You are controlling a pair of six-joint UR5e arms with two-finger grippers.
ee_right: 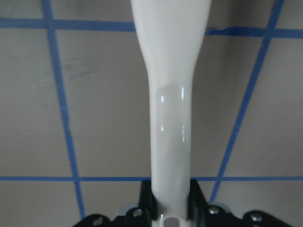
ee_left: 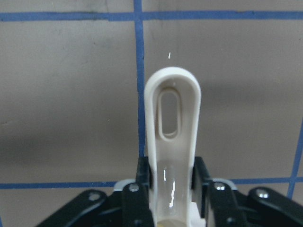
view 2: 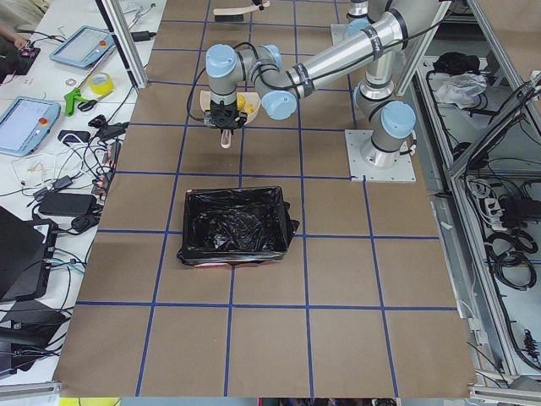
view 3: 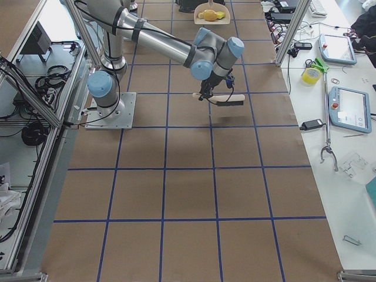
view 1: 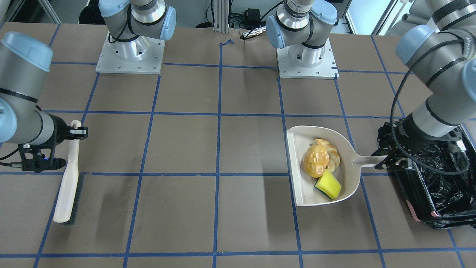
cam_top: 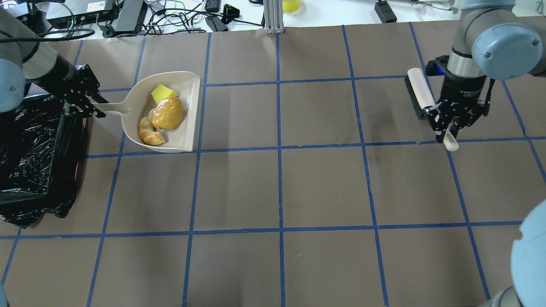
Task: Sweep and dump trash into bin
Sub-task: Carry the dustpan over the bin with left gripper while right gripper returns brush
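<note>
The beige dustpan (view 1: 301,149) holds all three pieces of trash: the golden-brown lump (view 1: 315,160), the croissant-like piece (view 1: 333,152) behind it and the yellow sponge wedge (view 1: 329,185). My left gripper (view 1: 388,160) is shut on the dustpan's handle (ee_left: 173,137), right beside the black-lined bin (view 1: 414,212). In the overhead view the dustpan (cam_top: 187,123) is level, its open edge pointing away from the bin (cam_top: 68,170). My right gripper (cam_top: 445,123) is shut on the white handle (ee_right: 171,94) of a brush (cam_top: 420,91), held above the table far from the dustpan.
The brown table is marked with a grid of blue tape (cam_top: 279,149). The two arm bases (view 1: 130,56) stand at the robot's edge. Cables and electronics (cam_top: 128,17) lie past the far edge.
</note>
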